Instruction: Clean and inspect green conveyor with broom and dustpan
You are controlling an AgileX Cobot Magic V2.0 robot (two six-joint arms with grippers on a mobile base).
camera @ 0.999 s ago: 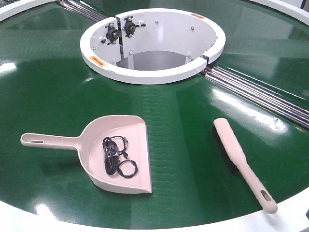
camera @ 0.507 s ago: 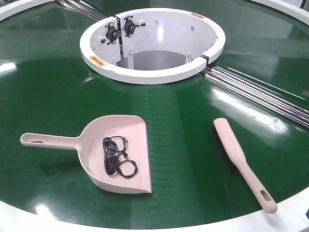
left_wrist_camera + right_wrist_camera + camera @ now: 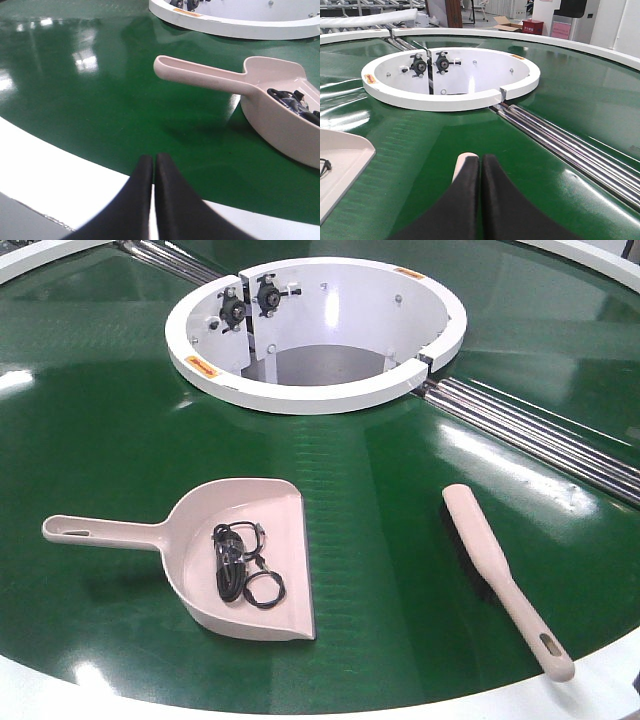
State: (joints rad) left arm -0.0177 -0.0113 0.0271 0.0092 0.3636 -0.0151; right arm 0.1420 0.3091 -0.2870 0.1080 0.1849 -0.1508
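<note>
Nothing differs across the last second in the front view: dustpan, broom and belt lie exactly as they did, and no arm enters that view. The judgement is that the sweep has not started, or is paused between steps.

Count, left to right. One dustpan (image 3: 240,555) lies on the near left of the green conveyor (image 3: 100,440), handle pointing left, mouth facing right; inside it sits one tangle of black cable (image 3: 240,565). One broom (image 3: 500,575) lies near right, well apart from the dustpan, bristles down, its slotted handle end reaching onto the white outer rim (image 3: 610,680). One white hub (image 3: 315,390) stands far centre. One seam of metal rollers (image 3: 530,435) runs right from the hub; a second shows far left.

The left claw (image 3: 153,165) hangs over the near rim short of the dustpan handle, tips pressed together, holding nothing. The right claw (image 3: 480,165) is likewise closed and empty, well short of the rounded end of the broom.
</note>
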